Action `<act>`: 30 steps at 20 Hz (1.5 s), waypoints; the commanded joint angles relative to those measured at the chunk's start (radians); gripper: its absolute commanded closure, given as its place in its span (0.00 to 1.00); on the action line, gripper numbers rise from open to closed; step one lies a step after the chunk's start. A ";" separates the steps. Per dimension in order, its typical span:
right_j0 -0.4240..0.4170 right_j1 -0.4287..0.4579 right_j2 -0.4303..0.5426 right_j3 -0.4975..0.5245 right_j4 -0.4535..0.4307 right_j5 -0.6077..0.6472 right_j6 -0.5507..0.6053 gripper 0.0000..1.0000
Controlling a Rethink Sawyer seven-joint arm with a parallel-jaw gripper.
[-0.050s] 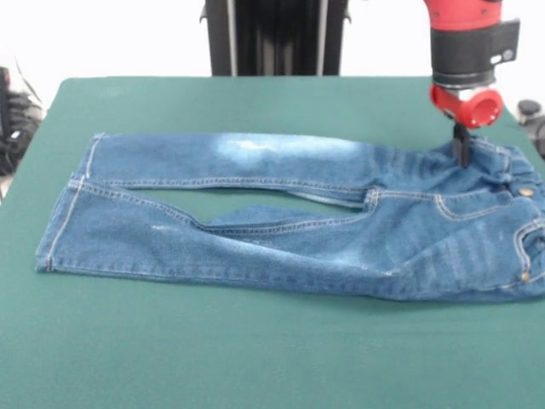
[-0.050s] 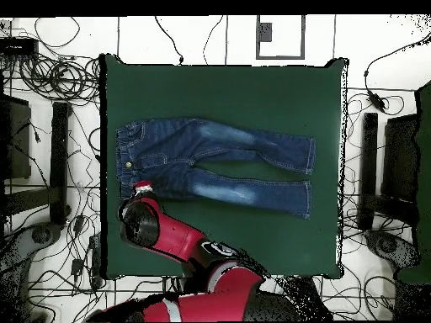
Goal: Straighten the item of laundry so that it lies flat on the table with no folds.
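The item of laundry [image 1: 281,221] is a small pair of blue jeans spread across the green table [image 1: 255,358]. Its legs point left in the front view, and its waistband reaches the right edge of the picture. A small flap of denim is folded over between the two legs near the crotch. My gripper [image 1: 461,152] stands at the waistband's far corner, shut on a pinch of denim that rises slightly to its tips. In the overhead view the jeans [image 2: 219,164] lie with the waistband at the left. There the red arm [image 2: 168,235] hides the gripper, and the table [image 2: 252,92] shows bare green around the jeans.
Black gear and cables [image 1: 15,119] sit off the table's left side in the front view, and another dark object [image 1: 532,115] sits off its right. In the overhead view, cables [image 2: 59,80] and stands ring the table on all sides.
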 commanded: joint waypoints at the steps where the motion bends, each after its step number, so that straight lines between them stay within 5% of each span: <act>1: 0.048 0.044 0.124 0.023 0.075 0.076 0.268 1.00; 4: 0.072 0.033 0.064 0.017 0.077 0.091 0.216 1.00; 5: 0.058 0.024 0.041 0.017 0.061 0.110 0.182 0.00; 9: 0.121 -0.088 -0.179 0.018 0.094 0.277 0.039 0.00; 14: 0.174 -0.243 -0.454 -0.013 -0.009 0.421 -0.072 0.00; 23: 0.084 -0.400 -0.554 -0.094 -0.273 0.574 -0.106 0.00; 30: -0.063 -0.381 -0.448 -0.107 -0.371 0.568 -0.097 0.00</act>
